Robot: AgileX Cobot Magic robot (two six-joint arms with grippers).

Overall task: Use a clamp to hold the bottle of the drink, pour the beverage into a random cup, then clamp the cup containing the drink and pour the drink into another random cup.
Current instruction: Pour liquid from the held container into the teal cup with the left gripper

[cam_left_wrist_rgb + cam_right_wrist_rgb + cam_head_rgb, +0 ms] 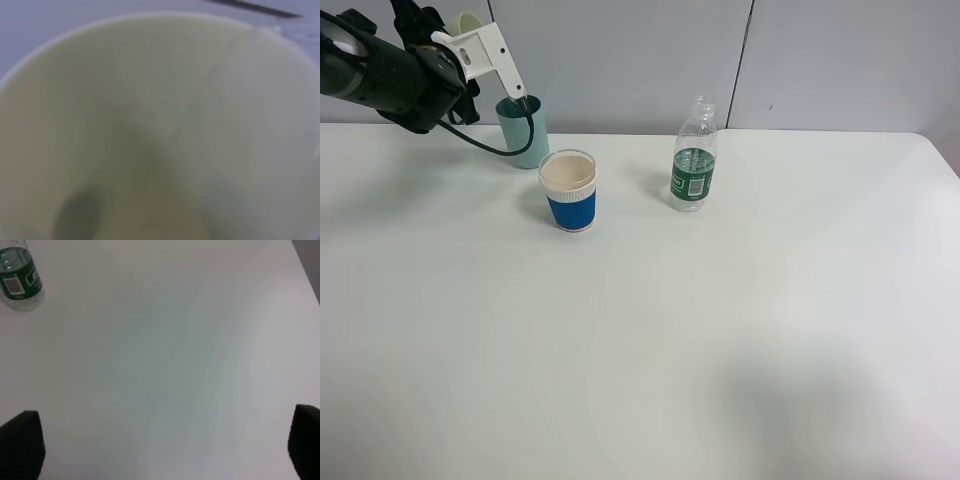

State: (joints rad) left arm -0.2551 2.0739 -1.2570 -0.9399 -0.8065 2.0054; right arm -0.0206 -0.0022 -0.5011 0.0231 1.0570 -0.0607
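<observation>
Closest to any lens is a pale cup interior point(150, 125). It fills the left wrist view, blurred, with only an arc of rim showing and the rest cut off by the frame. That view does not take in the fingers.

The exterior high view places the left claw point(520, 98) at a pale green cup point(525, 135), held up above the back left of the counter point(720, 350). The white part is the wrist camera's bracket, not a finger. This claw is clamped on the cup wall.

The blue cup point(569, 195) stands upright just in front and to the right of the teal cup; contact between them cannot be determined. The bottle point(694, 158) is uncapped, green-labelled and upright, and stands apart to the right of the blue cup.

Only the right wrist view shows the right claw point(162, 445). Its dark pads point(20, 447) are spread wide and hold nothing above the counter, and the bottle is cut off at a corner of the frame. The right arm lies outside the exterior high view.
</observation>
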